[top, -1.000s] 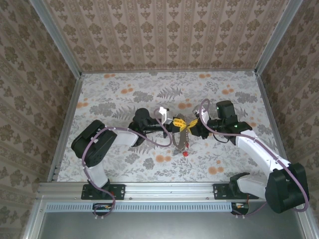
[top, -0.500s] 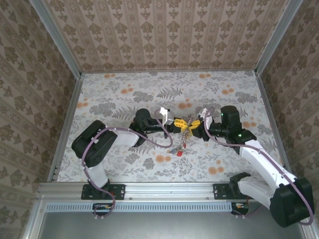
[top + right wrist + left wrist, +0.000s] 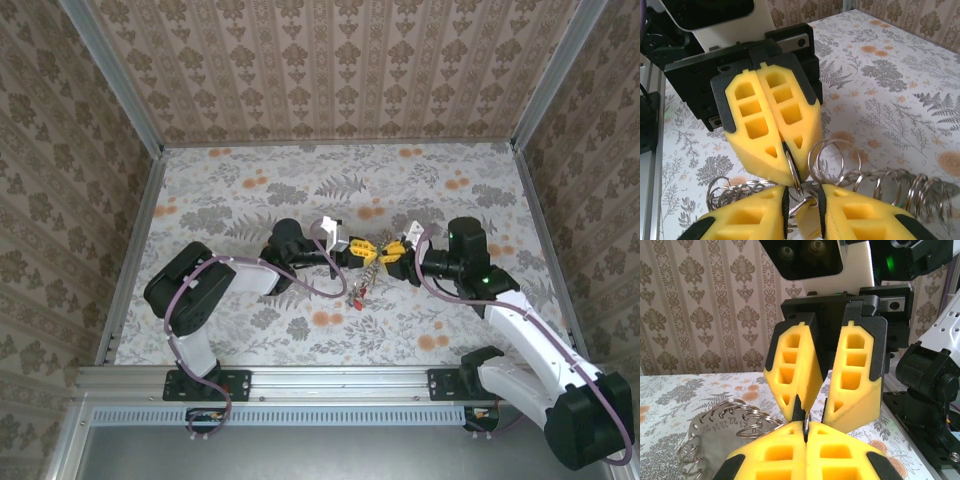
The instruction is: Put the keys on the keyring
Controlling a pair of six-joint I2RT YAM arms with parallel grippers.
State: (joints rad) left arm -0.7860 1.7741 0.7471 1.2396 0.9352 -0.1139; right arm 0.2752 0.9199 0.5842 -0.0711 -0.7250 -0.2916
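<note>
Left gripper (image 3: 352, 250): jaws fully closed, the yellow fingertips pinching one thin metal ring of the keyring (image 3: 371, 262). In the left wrist view the pinched ring stands edge-on in the seam of the closed tips (image 3: 806, 427), with the rest of the keyring (image 3: 715, 430), a row of small wire rings round a grey numbered plate, lying to the left of them.

Right gripper (image 3: 392, 252): jaws parted, a narrow gap between the yellow fingers. It faces the left gripper tip to tip from the opposite side of the keyring. In the right wrist view a loop of wire lies in the gap (image 3: 802, 200); contact with the pads cannot be told. The closed left tips (image 3: 790, 167) sit just above the gap, and the coil of rings (image 3: 880, 185) runs off to the right.

Keys (image 3: 358, 292): small red heads visible just below the keyring, toward the arm bases; whether they hang clear of the table (image 3: 230, 190) cannot be told.

Keyring: held between the two grippers, near the middle of the floral table, both arms reaching inward to it.
</note>
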